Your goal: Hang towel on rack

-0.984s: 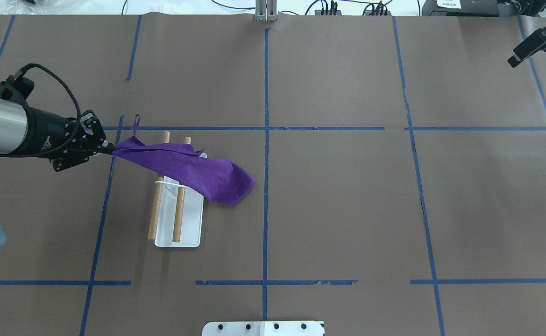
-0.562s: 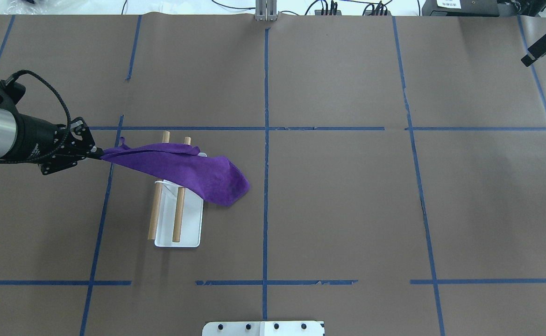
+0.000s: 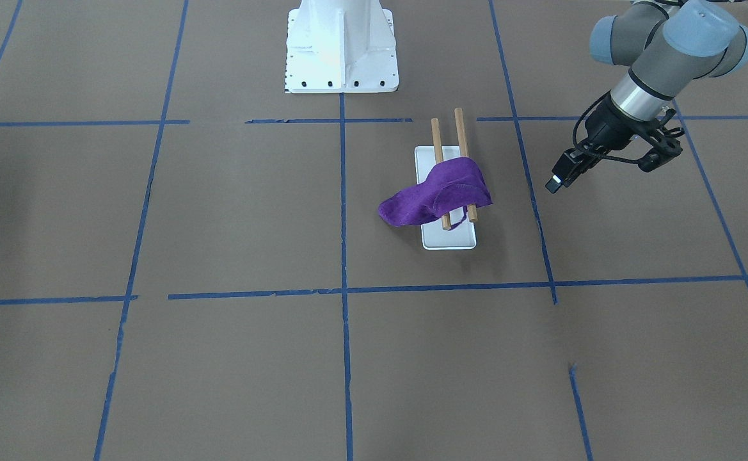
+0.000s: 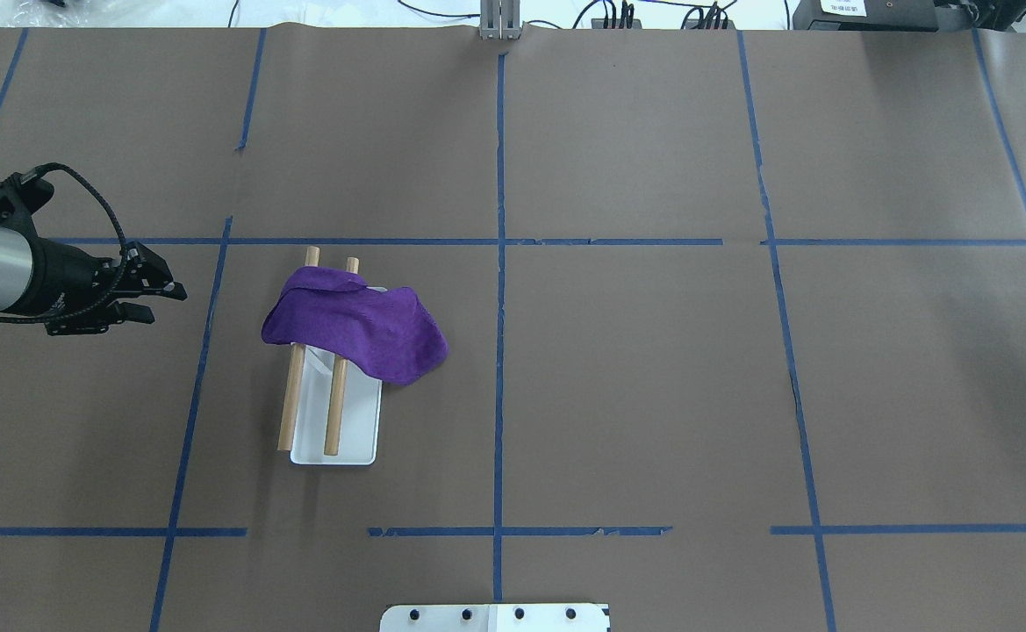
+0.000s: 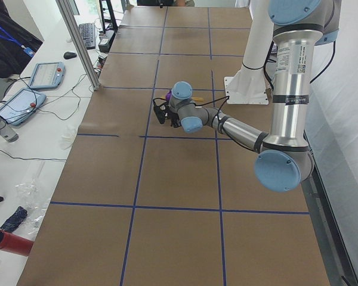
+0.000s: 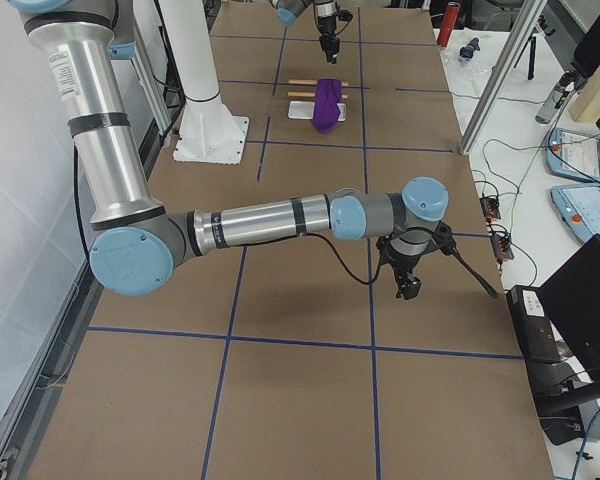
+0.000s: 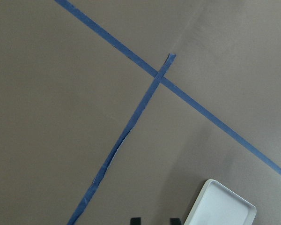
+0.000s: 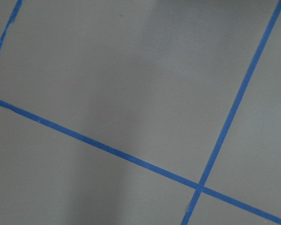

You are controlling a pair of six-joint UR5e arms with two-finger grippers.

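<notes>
The purple towel [image 4: 355,325] is draped across the far half of the rack's two wooden rods [image 4: 333,412], and one end hangs off toward the table's middle. The rack's white base [image 4: 350,434] sits on the brown table. The towel [image 3: 434,195] also shows in the front view. My left gripper [image 4: 164,301] is open and empty, off to the left of the rack and apart from the towel. Its fingertips [image 7: 136,220] show a gap in the left wrist view. My right gripper [image 6: 408,288] shows only in the exterior right view, far from the rack; I cannot tell whether it is open or shut.
The table is brown paper with a blue tape grid [image 4: 499,263]. The white robot pedestal [image 3: 340,45] stands at the near edge. A corner of the rack base [image 7: 225,206] shows in the left wrist view.
My left gripper has let go of the towel and pulled back to the left. The towel has dropped onto the rods. The right arm has moved out of the overhead view.
</notes>
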